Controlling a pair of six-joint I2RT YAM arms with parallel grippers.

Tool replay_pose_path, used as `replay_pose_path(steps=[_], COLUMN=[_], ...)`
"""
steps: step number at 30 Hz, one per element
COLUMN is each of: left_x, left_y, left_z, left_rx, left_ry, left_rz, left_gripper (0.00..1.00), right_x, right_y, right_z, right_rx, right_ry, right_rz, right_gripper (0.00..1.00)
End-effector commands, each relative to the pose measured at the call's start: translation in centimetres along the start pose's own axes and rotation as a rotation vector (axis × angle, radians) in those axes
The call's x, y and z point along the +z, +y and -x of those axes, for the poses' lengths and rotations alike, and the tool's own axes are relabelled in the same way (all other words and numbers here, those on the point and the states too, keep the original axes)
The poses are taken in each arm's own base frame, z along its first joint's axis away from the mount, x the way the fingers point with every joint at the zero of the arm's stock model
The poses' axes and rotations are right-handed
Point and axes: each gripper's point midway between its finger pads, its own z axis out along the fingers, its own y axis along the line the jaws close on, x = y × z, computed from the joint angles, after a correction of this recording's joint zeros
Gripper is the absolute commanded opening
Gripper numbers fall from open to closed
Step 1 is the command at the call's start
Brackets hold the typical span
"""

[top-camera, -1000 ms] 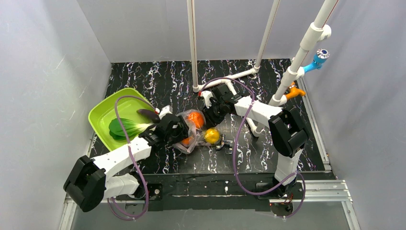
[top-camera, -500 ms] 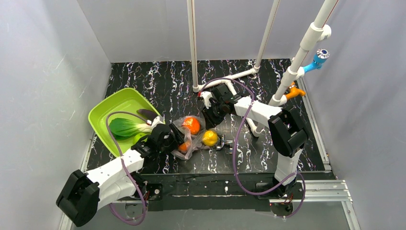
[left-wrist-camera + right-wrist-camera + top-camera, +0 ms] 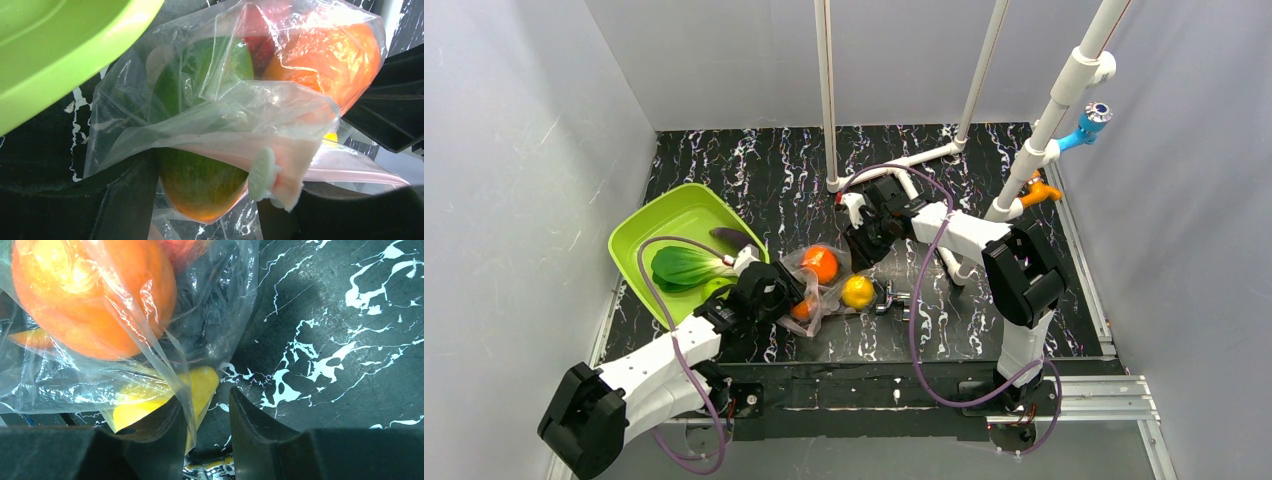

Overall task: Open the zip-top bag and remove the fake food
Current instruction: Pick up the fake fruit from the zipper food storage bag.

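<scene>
Glossy, crinkly clear plastic zip-top bag (image 3: 240, 100)

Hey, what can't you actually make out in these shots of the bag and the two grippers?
Whether the left gripper grips the zip-top bag: wrist hides it in the top view; film drapes the fingers in the left wrist view.
Right gripper: right wrist view, film hangs between its fingers, contact unclear.
Red piece: left wrist view, blurred by crinkled film.
Metal fitting: top view, too small.
</scene>
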Motion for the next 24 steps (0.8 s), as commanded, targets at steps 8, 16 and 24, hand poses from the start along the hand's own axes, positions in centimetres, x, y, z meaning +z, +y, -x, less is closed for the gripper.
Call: replay_pose_path(steps=[8,16,24], left_x=[-1.4,-0.8,-0.7], left_y=[4.9,6.7,1.9], left_z=[-0.8,-1.5,0.0], left_rx=[0.086,0.111,0.084], left_ry=[-0.015,0.023,-0.028], left_rz=[0.083,0.184,-0.006], left_gripper=[0.64,0.71,0.76], right_x=[-0.2,-0.2,-0.1], right_y=[-2.9,-2.9,-2.8], right_z=[-0.3,-0.5,-0.6], right_rx=[-0.004,-0.003,-0.002], right_ry=[0.034,0.038,0.045], right_rz=[-0.103,-0.102,-0.098], right_gripper=[0.4,0.4,0.4])
